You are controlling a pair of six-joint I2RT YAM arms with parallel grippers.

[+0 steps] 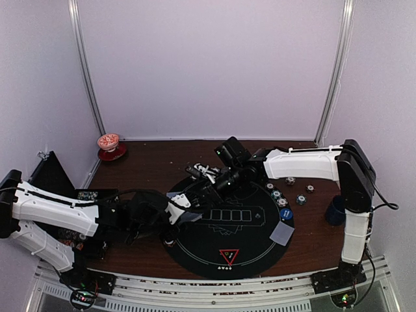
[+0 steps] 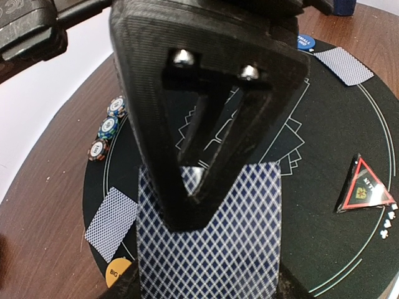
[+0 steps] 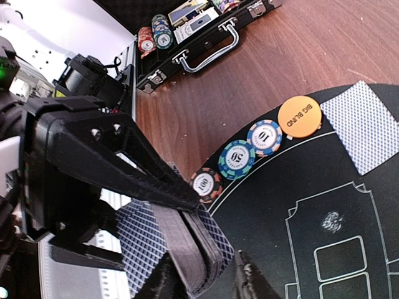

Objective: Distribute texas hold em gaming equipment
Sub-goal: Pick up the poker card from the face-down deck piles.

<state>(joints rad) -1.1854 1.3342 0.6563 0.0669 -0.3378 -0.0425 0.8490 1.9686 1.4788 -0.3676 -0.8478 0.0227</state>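
Note:
A deck of blue-diamond-backed playing cards (image 2: 212, 249) is clamped in my left gripper (image 2: 198, 233), which is shut on it over the left rim of the round black mat (image 1: 253, 260). In the right wrist view the deck (image 3: 140, 243) points at my right gripper (image 3: 209, 280). Its jaws straddle the deck's end, with a slim gap on one side. Three striped chips (image 3: 237, 159), an orange button (image 3: 299, 116) and one card (image 3: 361, 124) lie on the mat's left side. A red triangle marker (image 1: 229, 255) lies at the mat's near edge. Another card (image 1: 283, 232), a blue button (image 1: 286, 212) and chips (image 1: 276, 194) lie on the right.
An open black case (image 3: 206, 37) with chips and cards lies left of the mat. Loose chips (image 1: 301, 199) lie on the wood to the right. A dark blue mug (image 1: 336, 211) stands at the right edge and a red-and-white cup (image 1: 109, 143) at the back left.

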